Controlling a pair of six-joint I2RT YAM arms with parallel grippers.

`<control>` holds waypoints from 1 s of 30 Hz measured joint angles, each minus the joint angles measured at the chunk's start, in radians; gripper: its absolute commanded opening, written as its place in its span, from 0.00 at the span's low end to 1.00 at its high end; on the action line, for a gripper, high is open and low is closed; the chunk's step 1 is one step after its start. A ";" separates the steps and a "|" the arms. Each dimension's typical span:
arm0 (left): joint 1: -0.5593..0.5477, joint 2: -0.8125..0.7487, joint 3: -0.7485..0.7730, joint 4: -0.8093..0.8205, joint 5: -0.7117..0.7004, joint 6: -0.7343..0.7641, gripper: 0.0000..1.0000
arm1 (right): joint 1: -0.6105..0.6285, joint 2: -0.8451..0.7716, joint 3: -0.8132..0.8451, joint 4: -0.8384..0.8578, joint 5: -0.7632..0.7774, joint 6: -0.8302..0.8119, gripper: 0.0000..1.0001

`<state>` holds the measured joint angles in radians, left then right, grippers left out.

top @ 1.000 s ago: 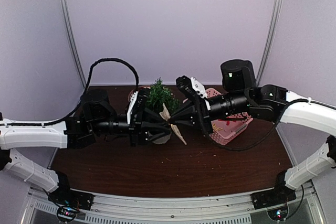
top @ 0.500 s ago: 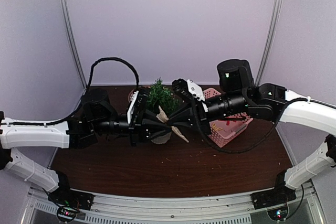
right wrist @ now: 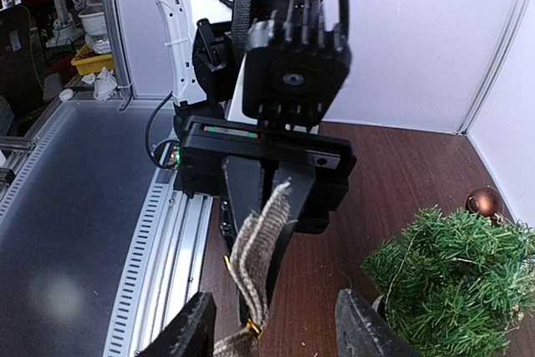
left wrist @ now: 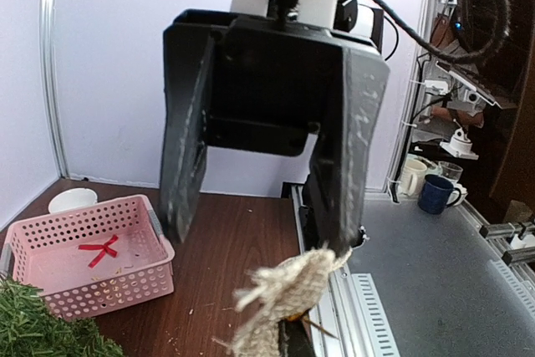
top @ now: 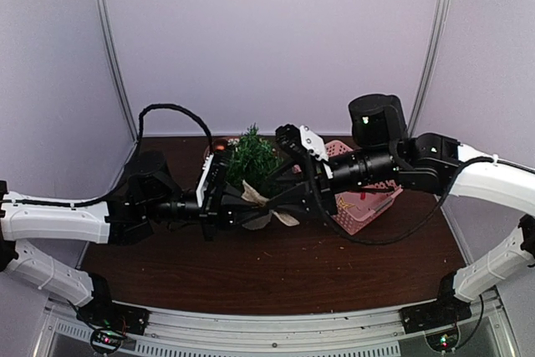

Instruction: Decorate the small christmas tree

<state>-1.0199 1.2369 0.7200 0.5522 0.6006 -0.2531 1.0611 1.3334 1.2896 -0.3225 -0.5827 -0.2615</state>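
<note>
Small christmas tree [top: 253,155] is half hidden behind jaws and burlap bow [top: 251,193].

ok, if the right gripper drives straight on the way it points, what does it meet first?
The burlap bow, which sits between the tips of the open right gripper. Just behind it is the left gripper, shut on that bow. The exact gap is unclear.

burlap bow [right wrist: 255,265] is being seen as coarse, frayed woven cloth. table [top: 276,277] is being read as dark wood, semi-gloss. basket [left wrist: 100,286] is being shown as pink perforated plastic (smooth). small christmas tree [right wrist: 456,269] needles are being rendered bristly, matt. bauble [right wrist: 483,201] is being seen as glossy.
</note>
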 measured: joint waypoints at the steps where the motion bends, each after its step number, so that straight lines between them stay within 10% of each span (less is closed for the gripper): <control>1: 0.000 -0.010 -0.011 0.005 0.002 0.017 0.00 | 0.000 -0.006 0.000 -0.003 0.000 0.003 0.49; 9: 0.000 -0.077 -0.045 -0.004 0.045 0.207 0.00 | 0.001 -0.026 0.040 -0.106 -0.046 0.004 0.30; 25: 0.000 -0.108 -0.055 0.023 0.060 0.278 0.00 | 0.028 0.043 0.081 -0.232 -0.093 -0.002 0.35; 30: 0.000 -0.111 -0.062 0.027 0.066 0.283 0.00 | 0.028 0.045 0.082 -0.235 -0.096 0.004 0.09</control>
<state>-1.0199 1.1263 0.6582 0.5789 0.6666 0.0303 1.0889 1.3785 1.3712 -0.5575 -0.6785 -0.2577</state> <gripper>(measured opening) 0.009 0.271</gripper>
